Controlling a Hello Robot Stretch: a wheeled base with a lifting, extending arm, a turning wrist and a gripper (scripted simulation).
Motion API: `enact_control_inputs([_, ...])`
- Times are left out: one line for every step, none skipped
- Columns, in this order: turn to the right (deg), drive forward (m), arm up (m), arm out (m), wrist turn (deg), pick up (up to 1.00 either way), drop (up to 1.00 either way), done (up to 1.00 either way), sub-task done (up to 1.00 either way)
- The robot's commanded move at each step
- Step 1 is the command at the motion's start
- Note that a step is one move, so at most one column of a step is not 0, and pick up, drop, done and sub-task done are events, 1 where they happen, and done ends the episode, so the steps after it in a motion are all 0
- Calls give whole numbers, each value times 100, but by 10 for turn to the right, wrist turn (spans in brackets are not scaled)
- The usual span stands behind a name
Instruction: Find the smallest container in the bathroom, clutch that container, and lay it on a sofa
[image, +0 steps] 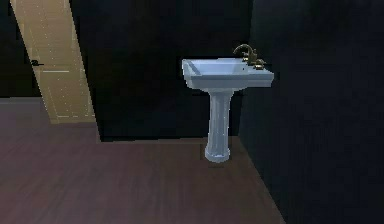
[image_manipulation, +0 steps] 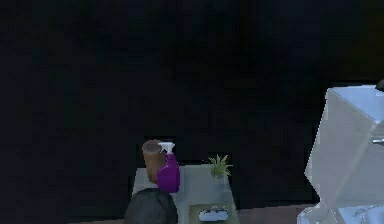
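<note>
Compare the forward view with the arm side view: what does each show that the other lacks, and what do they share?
Forward view's own: a white pedestal sink with a bronze faucet, a pale wooden door at the left, and brown plank floor.
Arm side view's own: a small pale stand bearing a brown cylinder, a purple spray bottle and a little green plant, plus a white toilet tank at the right.
Shared: the dark wall behind everything.

White sink (image: 216, 76), tan door (image: 52, 55), purple bottle (image_manipulation: 169, 178), green plant (image_manipulation: 219, 165).
</note>
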Motion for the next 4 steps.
enact_control_inputs([0,0,20,0,0,0,0,0,0])
enact_control_inputs([0,0,0,26,0,0,0,0,0])
enact_control_inputs([0,0,0,0,450,0,0,0,0])
enact_control_inputs([0,0,0,0,450,0,0,0,0])
